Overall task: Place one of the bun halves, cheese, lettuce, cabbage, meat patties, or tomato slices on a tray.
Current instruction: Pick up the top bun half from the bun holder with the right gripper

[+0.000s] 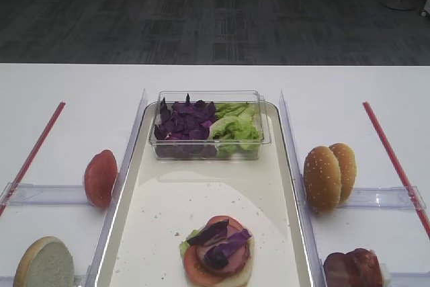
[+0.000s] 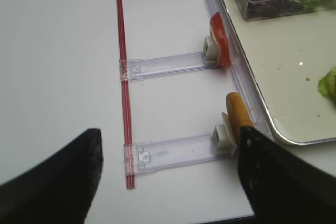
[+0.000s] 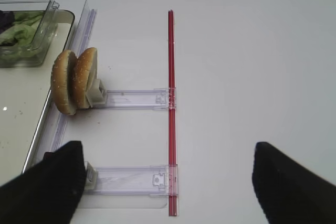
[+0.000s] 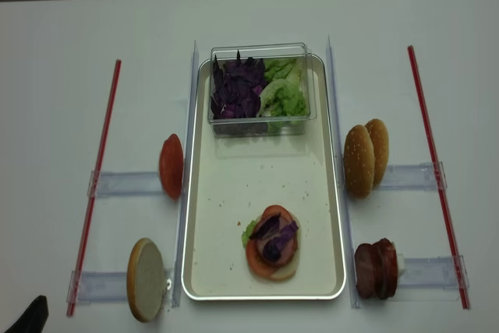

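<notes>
On the white table, centre, sits the long cream tray with its metal rim. At the tray's far end a clear plastic box holds purple cabbage on the left and lettuce on the right. Near the tray's front edge is a partial stack: pale bun base, lettuce, tomato, meat, cabbage shreds on top. Right of the tray, two seeded bun halves stand on edge against a clear holder, touching each other; nearer the front, meat patties stand on edge in the next holder. Left of the tray, tomato slices stand upright in a holder, and a pale seedless bun half stands in the front one. Red strips run along both outer sides. Right gripper: fingers spread wide, nothing between them, hanging over the table right of the buns. Left gripper: fingers apart, nothing grasped, above the left holders by the pale bun.
</notes>
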`<state>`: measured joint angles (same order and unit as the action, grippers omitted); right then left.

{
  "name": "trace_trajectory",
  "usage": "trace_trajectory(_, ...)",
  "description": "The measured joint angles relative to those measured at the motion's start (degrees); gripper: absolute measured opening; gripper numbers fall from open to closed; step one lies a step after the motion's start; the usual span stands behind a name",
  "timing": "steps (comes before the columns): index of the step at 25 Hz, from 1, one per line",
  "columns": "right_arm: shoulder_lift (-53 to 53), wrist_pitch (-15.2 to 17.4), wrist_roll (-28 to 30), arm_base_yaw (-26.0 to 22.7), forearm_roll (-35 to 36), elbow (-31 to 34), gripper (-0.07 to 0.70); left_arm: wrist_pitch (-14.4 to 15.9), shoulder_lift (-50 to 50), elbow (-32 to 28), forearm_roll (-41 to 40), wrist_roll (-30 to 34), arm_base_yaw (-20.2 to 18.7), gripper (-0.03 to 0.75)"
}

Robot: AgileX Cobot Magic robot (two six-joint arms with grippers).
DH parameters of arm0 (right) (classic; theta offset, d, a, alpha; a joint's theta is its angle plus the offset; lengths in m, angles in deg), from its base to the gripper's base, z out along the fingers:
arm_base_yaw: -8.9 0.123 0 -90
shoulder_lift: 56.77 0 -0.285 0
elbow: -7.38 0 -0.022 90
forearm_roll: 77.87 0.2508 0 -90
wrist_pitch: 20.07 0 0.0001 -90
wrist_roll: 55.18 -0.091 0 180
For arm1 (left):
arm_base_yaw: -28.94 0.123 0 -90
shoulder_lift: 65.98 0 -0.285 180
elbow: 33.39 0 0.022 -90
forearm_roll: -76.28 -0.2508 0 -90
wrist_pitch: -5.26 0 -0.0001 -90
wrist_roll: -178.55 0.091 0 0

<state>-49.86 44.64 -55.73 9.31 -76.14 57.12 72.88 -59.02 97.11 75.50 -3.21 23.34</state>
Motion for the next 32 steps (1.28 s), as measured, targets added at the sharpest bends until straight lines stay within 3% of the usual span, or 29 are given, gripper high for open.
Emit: trace_trajectory(32,0.00,0.00,0.21,0.00,0.00,0.00,0.657,0.00,0.00,0.00,0.00,0.00,0.00,0.491)
